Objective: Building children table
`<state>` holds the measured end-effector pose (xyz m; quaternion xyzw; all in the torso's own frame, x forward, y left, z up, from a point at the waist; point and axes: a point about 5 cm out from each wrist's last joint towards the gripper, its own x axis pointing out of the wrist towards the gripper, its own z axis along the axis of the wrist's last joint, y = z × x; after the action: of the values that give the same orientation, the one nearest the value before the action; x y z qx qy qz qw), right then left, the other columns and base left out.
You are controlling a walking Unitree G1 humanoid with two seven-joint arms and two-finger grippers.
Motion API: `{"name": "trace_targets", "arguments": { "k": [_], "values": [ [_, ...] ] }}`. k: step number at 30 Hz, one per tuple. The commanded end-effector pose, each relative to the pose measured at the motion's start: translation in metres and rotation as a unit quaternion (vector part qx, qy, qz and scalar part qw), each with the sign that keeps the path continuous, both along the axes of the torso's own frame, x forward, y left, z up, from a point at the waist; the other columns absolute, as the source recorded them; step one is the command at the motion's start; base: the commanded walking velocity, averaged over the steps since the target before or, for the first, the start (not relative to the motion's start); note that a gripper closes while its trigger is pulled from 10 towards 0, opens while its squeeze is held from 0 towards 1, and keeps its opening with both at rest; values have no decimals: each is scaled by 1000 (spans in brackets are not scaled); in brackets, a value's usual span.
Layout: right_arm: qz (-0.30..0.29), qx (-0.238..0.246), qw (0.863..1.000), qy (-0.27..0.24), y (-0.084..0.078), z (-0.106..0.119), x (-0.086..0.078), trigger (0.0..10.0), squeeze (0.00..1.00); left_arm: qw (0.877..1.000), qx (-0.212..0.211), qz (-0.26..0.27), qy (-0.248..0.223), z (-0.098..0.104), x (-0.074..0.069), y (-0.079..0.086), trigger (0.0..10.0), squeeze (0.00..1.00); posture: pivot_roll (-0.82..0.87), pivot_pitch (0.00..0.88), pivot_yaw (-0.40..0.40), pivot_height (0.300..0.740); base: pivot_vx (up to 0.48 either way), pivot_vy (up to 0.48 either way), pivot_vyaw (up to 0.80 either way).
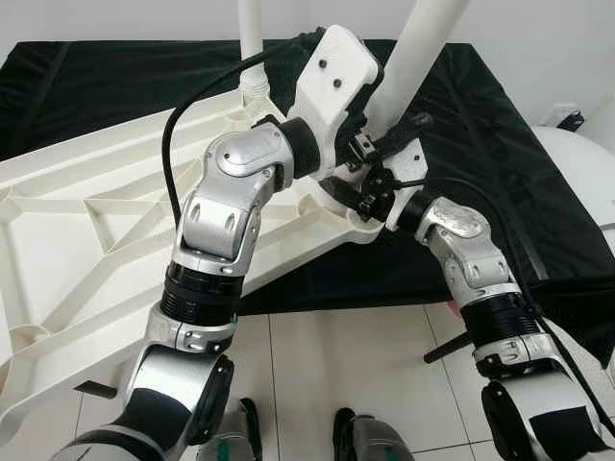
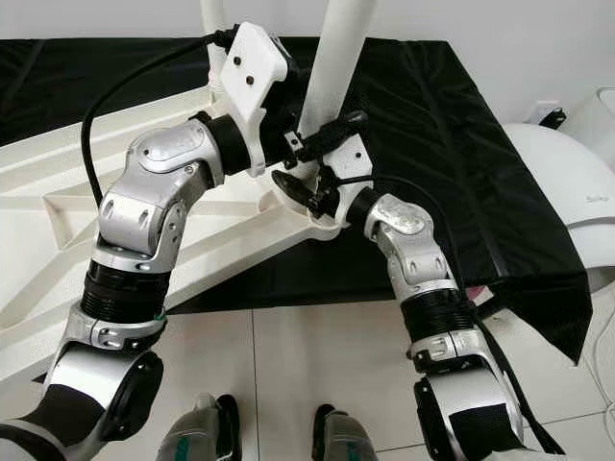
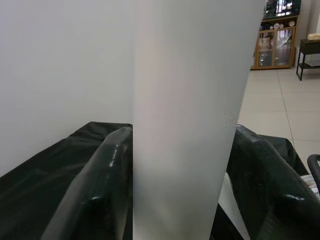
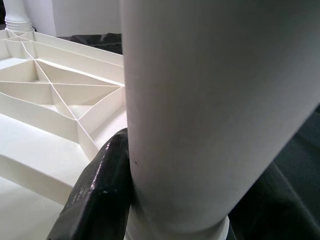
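Note:
A white plastic table top [image 1: 86, 240] lies upside down, ribbed underside up, on a black cloth. One white leg [image 1: 252, 38] stands in a far corner socket. A second white leg [image 1: 423, 43] rises, slightly tilted, from the near corner socket [image 1: 360, 226]. My left gripper [image 1: 399, 127] is shut on this leg a little above the socket; in the left wrist view the leg [image 3: 190, 125] sits between both black fingers [image 3: 100, 190]. My right gripper [image 1: 370, 195] is shut on the same leg lower down, at its base, where one finger [image 4: 100, 195] presses against it.
The black cloth [image 1: 500, 173] covers a low surface and hangs over its front edge above the tiled floor [image 1: 346, 355]. A white rounded object [image 1: 581, 173] stands at the right. A wooden cabinet [image 3: 277, 35] and a dark side table [image 3: 310, 50] stand far off.

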<state>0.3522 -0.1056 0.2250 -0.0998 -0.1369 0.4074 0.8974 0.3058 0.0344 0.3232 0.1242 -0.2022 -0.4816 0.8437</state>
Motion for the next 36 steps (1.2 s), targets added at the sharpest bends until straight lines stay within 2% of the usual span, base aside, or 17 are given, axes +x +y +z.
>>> {"name": "trace_targets", "arguments": {
  "k": [1,3,4,7,8,22,27,28,31,32,36],
  "values": [
    [6,-9,1000,-15,1,1,-3,10000,0,999,-29,41,0,5,3,0,0,0,-82,135,-25,740,0,0,0],
    [7,-10,1000,-17,1,1,-4,10000,0,999,-28,40,1,6,3,0,0,0,-80,133,-25,740,0,0,0],
    [7,-11,1000,-19,1,1,-4,10000,0,999,-25,40,2,5,3,0,8627,0,-80,132,-24,740,0,0,0],
    [8,-11,1000,-20,1,1,-4,10000,0,999,-22,41,3,5,3,-1,8627,0,-79,132,-24,740,0,0,0],
    [8,-10,1000,-21,1,1,-4,10000,0,999,-20,40,2,5,3,-1,10000,0,-79,133,-24,740,0,0,0],
    [7,5,1000,-18,-1,4,-4,10000,0,999,-20,48,2,6,6,1,10000,0,-79,150,-26,740,0,0,0],
    [12,23,1000,-6,-3,5,-3,10000,0,998,-21,54,2,8,7,3,10000,0,-79,156,-27,740,0,0,0],
    [12,31,999,-1,-4,5,-3,10000,1000,998,-22,55,2,9,8,4,10000,0,-79,156,-27,740,0,0,0],
    [7,34,999,-2,-5,6,-2,10000,1000,998,-23,56,3,9,8,4,10000,0,-79,156,-27,740,0,0,0],
    [6,36,999,-6,-6,8,-3,10000,0,998,-23,57,4,9,9,4,10000,0,-81,159,-26,740,0,0,0],
    [9,39,999,-11,-6,10,-3,10000,0,998,-24,59,4,10,10,5,10000,0,-82,162,-26,740,0,0,0]
  ]
}}
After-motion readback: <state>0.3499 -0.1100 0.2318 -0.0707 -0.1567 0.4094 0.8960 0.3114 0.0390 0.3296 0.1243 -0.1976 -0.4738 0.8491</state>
